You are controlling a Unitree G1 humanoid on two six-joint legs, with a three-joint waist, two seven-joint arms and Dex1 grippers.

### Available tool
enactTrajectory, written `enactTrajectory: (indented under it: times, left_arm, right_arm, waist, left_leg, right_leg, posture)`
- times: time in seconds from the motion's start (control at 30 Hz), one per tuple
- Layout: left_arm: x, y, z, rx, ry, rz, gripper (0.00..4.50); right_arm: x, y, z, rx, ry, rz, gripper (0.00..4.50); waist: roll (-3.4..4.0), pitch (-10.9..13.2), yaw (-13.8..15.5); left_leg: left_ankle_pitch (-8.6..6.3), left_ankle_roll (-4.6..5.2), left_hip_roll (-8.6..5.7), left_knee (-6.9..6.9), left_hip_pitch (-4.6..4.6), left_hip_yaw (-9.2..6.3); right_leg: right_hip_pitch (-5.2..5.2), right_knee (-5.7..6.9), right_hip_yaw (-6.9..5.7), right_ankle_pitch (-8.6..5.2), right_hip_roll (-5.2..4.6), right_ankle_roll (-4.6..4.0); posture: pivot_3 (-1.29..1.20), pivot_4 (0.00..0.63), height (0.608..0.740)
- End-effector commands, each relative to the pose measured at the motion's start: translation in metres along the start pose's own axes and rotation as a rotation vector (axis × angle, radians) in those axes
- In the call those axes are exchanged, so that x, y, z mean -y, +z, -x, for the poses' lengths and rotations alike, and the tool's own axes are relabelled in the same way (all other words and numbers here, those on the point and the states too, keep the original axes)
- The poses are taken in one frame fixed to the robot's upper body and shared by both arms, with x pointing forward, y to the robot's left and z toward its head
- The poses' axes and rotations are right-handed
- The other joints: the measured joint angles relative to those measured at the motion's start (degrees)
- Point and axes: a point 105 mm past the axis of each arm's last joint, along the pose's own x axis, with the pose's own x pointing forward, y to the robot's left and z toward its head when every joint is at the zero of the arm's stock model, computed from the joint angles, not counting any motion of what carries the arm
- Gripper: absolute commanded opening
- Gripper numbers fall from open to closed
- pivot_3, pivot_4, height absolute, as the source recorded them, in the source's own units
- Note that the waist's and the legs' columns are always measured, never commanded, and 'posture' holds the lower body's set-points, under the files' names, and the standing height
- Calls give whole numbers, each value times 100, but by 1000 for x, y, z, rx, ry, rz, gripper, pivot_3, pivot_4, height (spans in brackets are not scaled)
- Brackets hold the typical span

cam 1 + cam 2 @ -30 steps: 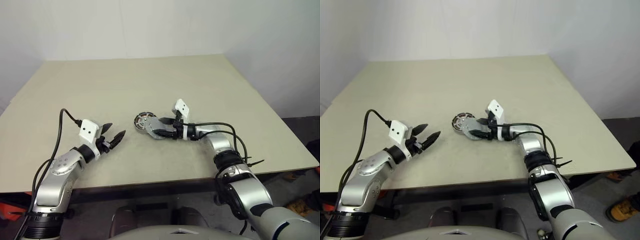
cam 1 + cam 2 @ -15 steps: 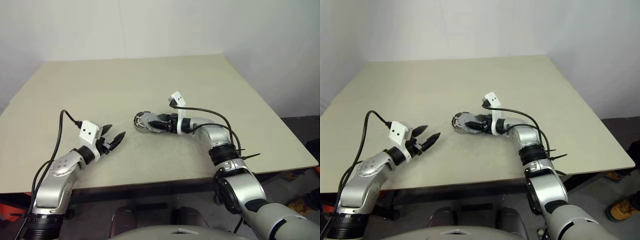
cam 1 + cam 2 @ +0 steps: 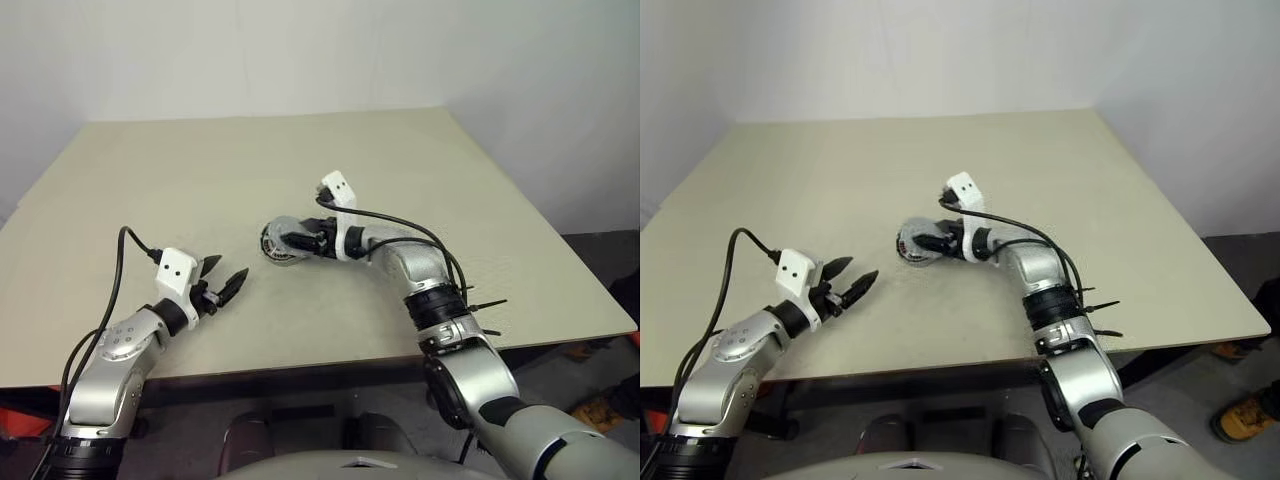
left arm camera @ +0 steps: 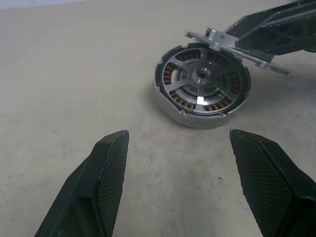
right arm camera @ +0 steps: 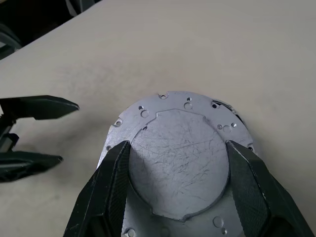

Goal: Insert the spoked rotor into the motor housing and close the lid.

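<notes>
A large beige table [image 3: 420, 170] fills the scene. Near its front middle sits the motor housing [image 4: 202, 91], a short round cylinder; the spoked rotor [image 4: 201, 76] already lies inside it, copper windings showing through its cutouts. The right gripper [image 3: 290, 241] reaches in from the right, clamped on a flat grey lid plate [image 5: 180, 160], one finger at each edge, carrying it tilted above the housing's far rim and not yet seated. The left gripper [image 3: 226, 283] hovers low over the table just left of the housing, fingers spread apart and empty. The likely step is lowering the lid. The risk is that the plate goes down off-centre or tilted, catching the rim and jamming, or pushing the unbraced housing across the table, since nothing steadies it.
</notes>
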Motion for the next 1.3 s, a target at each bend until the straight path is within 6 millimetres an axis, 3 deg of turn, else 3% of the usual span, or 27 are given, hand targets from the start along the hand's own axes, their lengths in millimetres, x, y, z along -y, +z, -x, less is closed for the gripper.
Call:
enactTrajectory:
  times: [0.03, 0.23, 0.57, 0.77, 0.93, 1.17, 1.3]
  left_arm:
    - [0, 15, 2, 46, 6, -36, 3456]
    - [0, 16, 2, 48, 10, -37, 3456]
    - [-1, 16, 2, 47, 14, -36, 3456]
    - [-1, 16, 2, 48, 16, -39, 3456]
    - [-2, 16, 2, 50, 18, -40, 3456]
    - [-3, 15, 1, 50, 18, -37, 3456]
    - [-2, 14, 1, 51, 16, -35, 3456]
  right_arm:
    - [-13, 14, -10, 9, 16, 66, 2924]
    - [1, -8, -24, -70, -77, 100, 2924]
    - [12, -12, -37, -61, -161, 156, 2924]
    - [10, -13, -41, -53, -124, 168, 2924]
    - [3, -11, -42, -42, -76, 209, 4460]
    - [-18, 6, -35, 59, 70, 180, 4460]
    - [-27, 29, -27, 180, 125, 127, 4460]
  waist:
    - [0, 0, 0]
    - [0, 0, -11]
    - [0, 0, -106]
    - [1, 0, -123]
    - [1, 1, -124]
    - [1, 1, -121]
    - [2, 1, -139]
  left_leg:
    - [0, 0, 0, 0, 0, 0]
    - [1, -2, 0, -1, 2, 0]
    - [2, -5, -1, -1, 6, 0]
    - [6, -11, 0, -1, 23, -1]
    - [6, -12, 0, 0, 27, -1]
    - [0, -2, 0, -1, 5, -1]
    - [-1, -1, 2, -3, -1, -1]
  right_leg:
    - [0, 0, 0, 0, 0, 0]
    - [0, 0, 0, 0, 0, 0]
    - [6, 3, 1, 8, -1, -13]
    - [12, 12, 2, -1, 0, 1]
    - [15, 17, 3, -1, 0, 1]
    - [6, 4, 3, 19, 0, -34]
    - [-2, 3, 2, 20, 2, -37]
  posture:
    - [0, 0, 740]
    - [0, 0, 740]
    - [0, 0, 740]
    - [0, 0, 740]
    - [0, 0, 740]
    - [0, 0, 740]
    - [0, 0, 740]
